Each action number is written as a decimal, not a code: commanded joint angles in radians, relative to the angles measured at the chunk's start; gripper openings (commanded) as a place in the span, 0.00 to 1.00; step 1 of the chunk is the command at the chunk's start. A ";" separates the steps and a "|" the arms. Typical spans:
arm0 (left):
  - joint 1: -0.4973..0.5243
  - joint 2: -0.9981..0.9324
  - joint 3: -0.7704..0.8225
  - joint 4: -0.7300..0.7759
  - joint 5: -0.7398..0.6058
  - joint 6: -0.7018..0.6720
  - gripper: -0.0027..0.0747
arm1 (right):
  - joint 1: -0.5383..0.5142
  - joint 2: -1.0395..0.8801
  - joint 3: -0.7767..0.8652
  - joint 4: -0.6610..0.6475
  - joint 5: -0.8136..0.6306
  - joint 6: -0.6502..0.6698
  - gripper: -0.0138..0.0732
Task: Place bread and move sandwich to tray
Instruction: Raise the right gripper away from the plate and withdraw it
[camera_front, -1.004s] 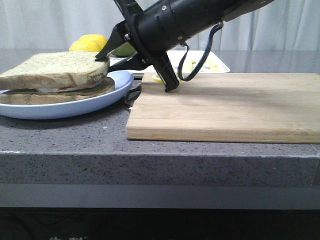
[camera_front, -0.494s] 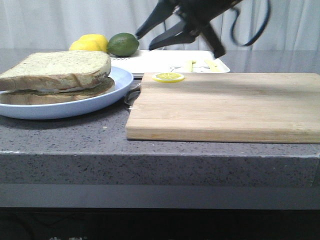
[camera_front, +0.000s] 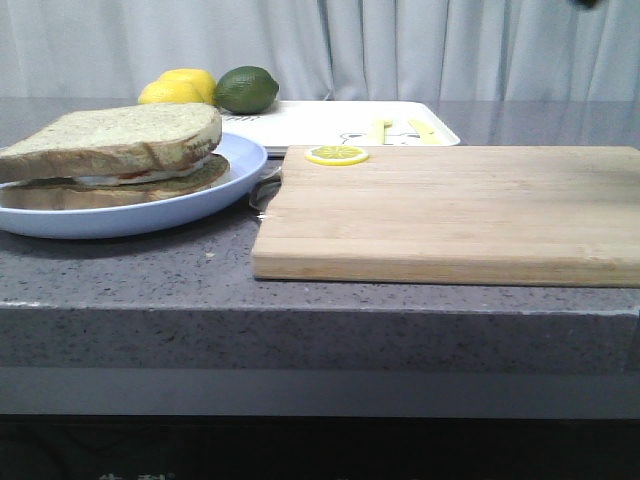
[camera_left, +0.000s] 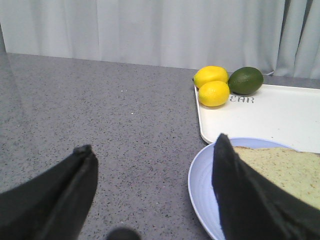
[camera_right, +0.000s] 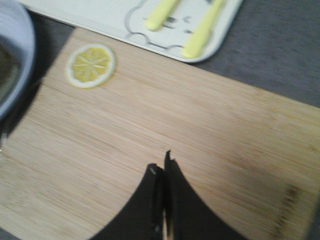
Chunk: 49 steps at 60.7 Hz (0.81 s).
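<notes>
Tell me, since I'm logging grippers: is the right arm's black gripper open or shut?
Shut and empty: in the right wrist view the right gripper hangs above the wooden cutting board, fingertips together with nothing between them.

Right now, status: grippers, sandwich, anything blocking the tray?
Left gripper open, empty; right gripper shut, empty. Sandwich assembled on plate, not on tray. Lemons, lime on tray corner.

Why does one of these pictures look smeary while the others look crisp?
The right wrist view is blurred, softening the round yellow lemon slice and the pale wooden cutting board. The front view is sharp, with a soft shadow under the round pale blue plate. The left wrist view is clear too.
</notes>
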 joint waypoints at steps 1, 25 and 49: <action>0.003 0.006 -0.038 0.000 -0.078 -0.006 0.65 | -0.070 -0.090 -0.016 -0.060 0.006 0.019 0.07; 0.003 0.006 -0.038 0.000 -0.077 -0.006 0.65 | -0.102 -0.565 0.449 -0.071 -0.381 0.000 0.07; 0.003 0.006 -0.038 0.000 -0.080 -0.006 0.65 | -0.102 -1.058 0.914 -0.071 -0.528 0.000 0.07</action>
